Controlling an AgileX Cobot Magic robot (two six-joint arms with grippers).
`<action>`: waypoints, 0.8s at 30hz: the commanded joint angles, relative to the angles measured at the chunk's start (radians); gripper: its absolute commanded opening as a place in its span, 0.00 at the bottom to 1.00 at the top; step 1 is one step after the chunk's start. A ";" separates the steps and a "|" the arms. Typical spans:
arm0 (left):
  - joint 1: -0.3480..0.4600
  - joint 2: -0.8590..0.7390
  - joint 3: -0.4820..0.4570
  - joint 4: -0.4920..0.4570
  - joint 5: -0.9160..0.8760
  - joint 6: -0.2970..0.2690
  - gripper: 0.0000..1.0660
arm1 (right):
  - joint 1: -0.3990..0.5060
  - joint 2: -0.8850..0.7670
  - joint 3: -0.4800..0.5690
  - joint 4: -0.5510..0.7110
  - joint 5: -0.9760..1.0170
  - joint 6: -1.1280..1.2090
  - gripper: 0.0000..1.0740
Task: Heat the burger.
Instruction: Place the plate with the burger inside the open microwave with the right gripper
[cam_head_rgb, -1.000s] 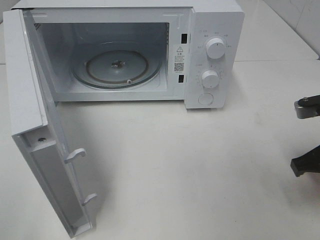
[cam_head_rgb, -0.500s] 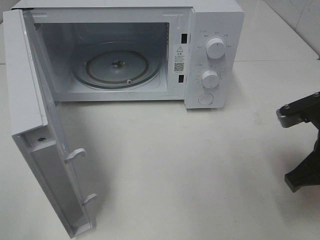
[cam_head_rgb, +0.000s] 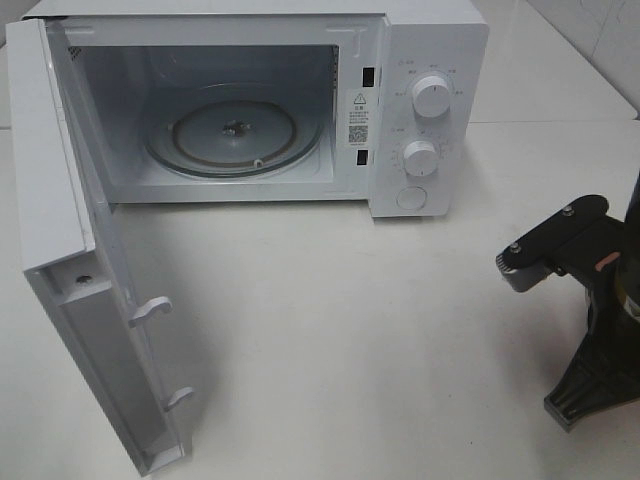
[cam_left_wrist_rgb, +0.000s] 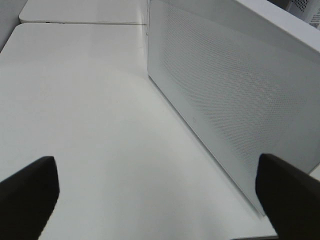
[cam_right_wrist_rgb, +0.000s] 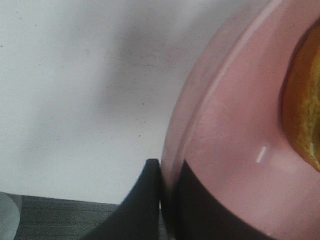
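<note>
While burger (cam_right_wrist_rgb: 306, 100) waits outside microwave (cam_head_rgb: 420, 60): slip risk

Microwave: door (cam_head_rgb: 95, 290) wide, turntable (cam_head_rgb: 235, 130) bare.
Plate (cam_right_wrist_rgb: 235, 150): pink, rim pinched in closed right gripper (cam_right_wrist_rgb: 167, 197).
Burger: on plate; one-edge grip could tilt, sliding it off.
Left gripper (cam_left_wrist_rgb: 157, 192): spread wide, empty.

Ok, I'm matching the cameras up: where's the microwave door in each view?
Exterior high: microwave door swung open at left.
Left wrist: microwave door, meshed outer face, over the white table.
Right wrist: not in it; pink plate close up.
Shared landmark: the white table.
</note>
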 joint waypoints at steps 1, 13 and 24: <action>0.003 -0.014 -0.001 -0.003 -0.009 -0.001 0.94 | 0.069 -0.011 -0.002 -0.053 0.041 0.017 0.00; 0.003 -0.014 -0.001 -0.003 -0.009 -0.001 0.94 | 0.246 -0.011 -0.002 -0.079 0.079 0.016 0.00; 0.003 -0.014 -0.001 -0.003 -0.009 -0.001 0.94 | 0.442 -0.011 -0.002 -0.079 0.093 -0.027 0.00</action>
